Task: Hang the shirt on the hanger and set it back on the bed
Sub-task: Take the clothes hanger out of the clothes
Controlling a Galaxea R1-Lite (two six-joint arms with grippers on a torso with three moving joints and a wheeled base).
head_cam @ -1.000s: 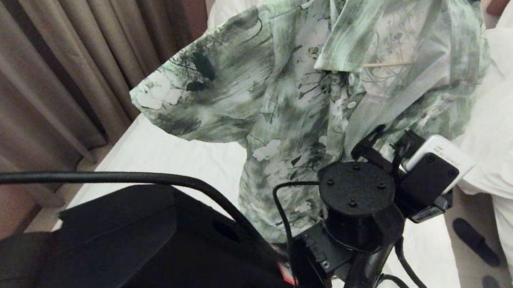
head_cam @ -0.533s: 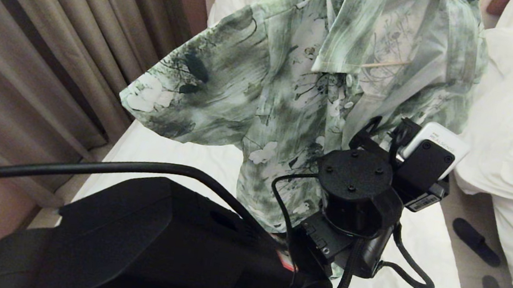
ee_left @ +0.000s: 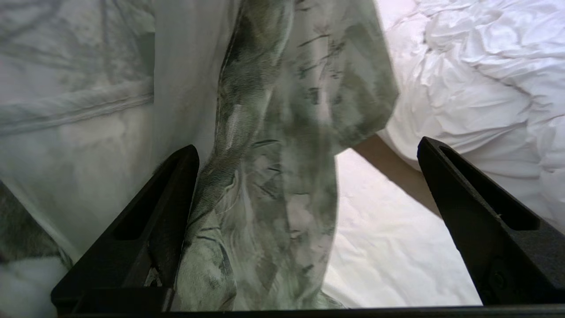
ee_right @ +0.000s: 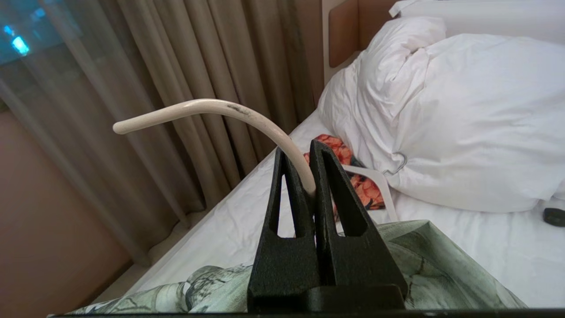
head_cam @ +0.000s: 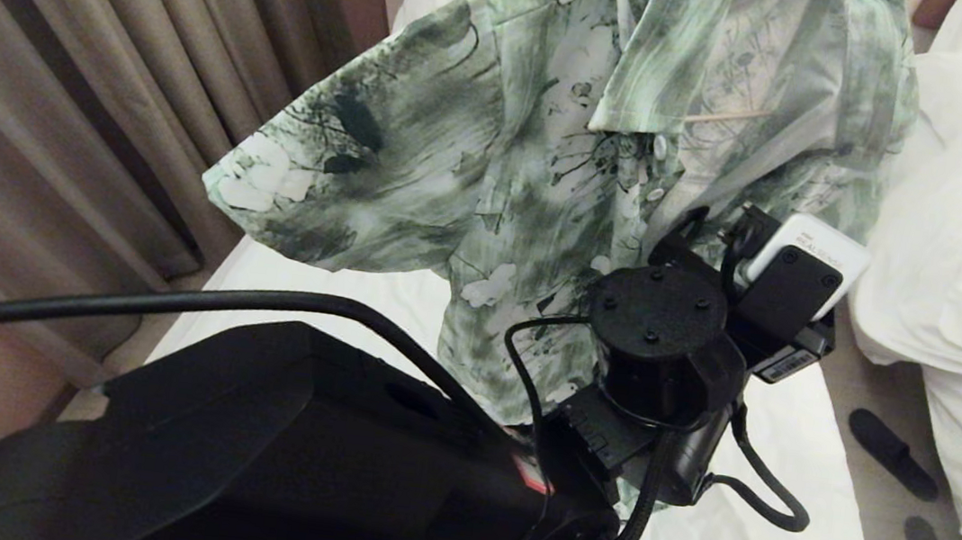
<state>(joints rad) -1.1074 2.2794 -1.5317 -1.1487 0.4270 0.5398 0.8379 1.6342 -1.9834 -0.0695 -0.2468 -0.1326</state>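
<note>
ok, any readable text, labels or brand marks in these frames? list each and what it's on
"REALSENSE", partly legible: on the white camera module on the left arm's wrist, head view.
Sticker under that module: print too small to read.
Red tag on the arm: unreadable.
Shirt, hanger, bed: no text visible.

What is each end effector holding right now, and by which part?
The right end effector is shut on the thin cream wire hanger, at its hook's stem. The left end effector is open, holding nothing.
</note>
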